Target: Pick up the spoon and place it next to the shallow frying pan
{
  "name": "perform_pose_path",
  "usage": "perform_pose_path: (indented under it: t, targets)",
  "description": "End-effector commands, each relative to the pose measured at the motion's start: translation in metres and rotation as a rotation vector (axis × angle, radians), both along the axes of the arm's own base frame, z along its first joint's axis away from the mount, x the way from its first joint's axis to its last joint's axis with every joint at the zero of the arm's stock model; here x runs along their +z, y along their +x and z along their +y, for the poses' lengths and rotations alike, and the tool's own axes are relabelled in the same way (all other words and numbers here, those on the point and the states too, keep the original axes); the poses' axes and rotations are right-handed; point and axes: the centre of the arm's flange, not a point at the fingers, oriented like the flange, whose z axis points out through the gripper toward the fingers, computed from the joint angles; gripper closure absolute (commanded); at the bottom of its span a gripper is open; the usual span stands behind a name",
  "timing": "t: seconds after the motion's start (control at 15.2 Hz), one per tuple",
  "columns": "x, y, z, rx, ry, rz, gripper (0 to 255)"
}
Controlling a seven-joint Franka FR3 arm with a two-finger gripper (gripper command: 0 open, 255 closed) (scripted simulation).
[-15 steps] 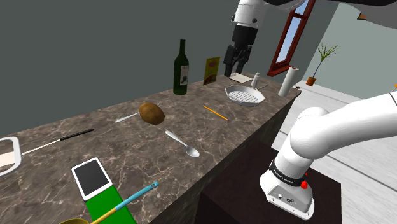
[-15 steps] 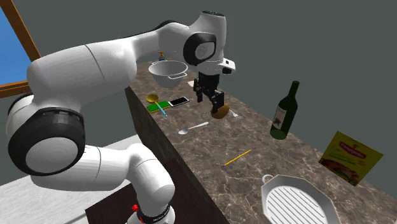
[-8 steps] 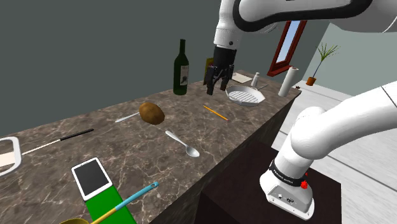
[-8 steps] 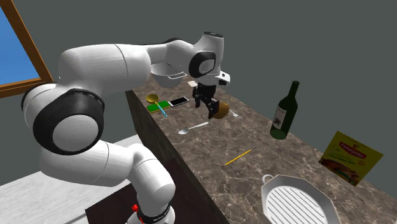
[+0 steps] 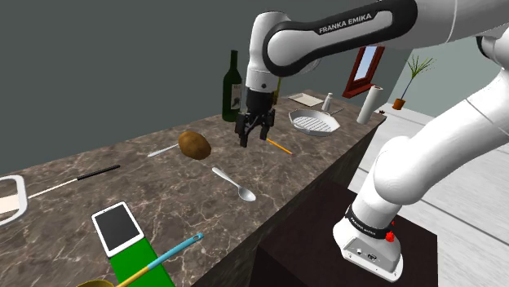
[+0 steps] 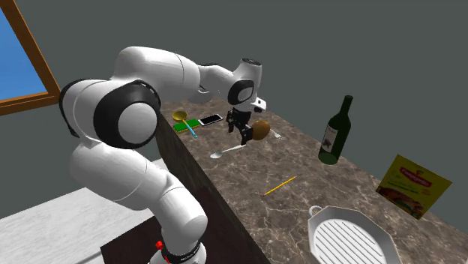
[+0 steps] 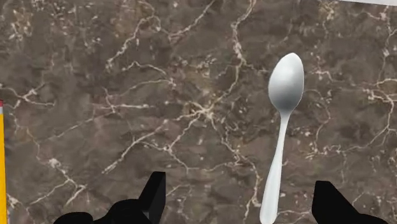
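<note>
Marble-look dark surface (image 5: 163, 192) w/ pale veins carries everything. Silver spoon (image 7: 282, 133) lies flat on it, near the front edge, nothing touching it. Black hand (image 5: 253, 139) hangs above the surface, pointing down, fingers (image 7: 154, 193) wide apart & gripping nothing. In wrist view the spoon's handle runs in betw. the two fingers, closer to one, bowl end pointing away from the hand.

In shoulder view the hand is up over the stretch betw. a brown potato (image 5: 194, 145) & a yellow pencil (image 5: 276, 144); the spoon is on the shoulder view's lower side of both.

Shallow frying pan (image 5: 314, 123), white w/ ribbed base, sits well apart from the spoon toward the far end, shoulder view's right. Dark green bottle (image 5: 233, 88) stands upright behind the hand.
</note>
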Motion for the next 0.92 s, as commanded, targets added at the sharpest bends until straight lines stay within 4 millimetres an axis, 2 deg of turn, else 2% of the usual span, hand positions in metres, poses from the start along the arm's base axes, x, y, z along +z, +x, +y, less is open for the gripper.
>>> perform_pose_path:
  t: [0.0,0.4,0.46,0.86]
  targets:
    - [-0.020,0.009,0.017,-0.007,0.009,0.013,0]
    - [-0.081,0.036,0.060,-0.027,0.034,0.056,0]
    - [-0.081,0.036,0.061,-0.027,0.034,0.056,0]
    - [-0.112,0.032,0.066,-0.027,0.034,0.056,0]
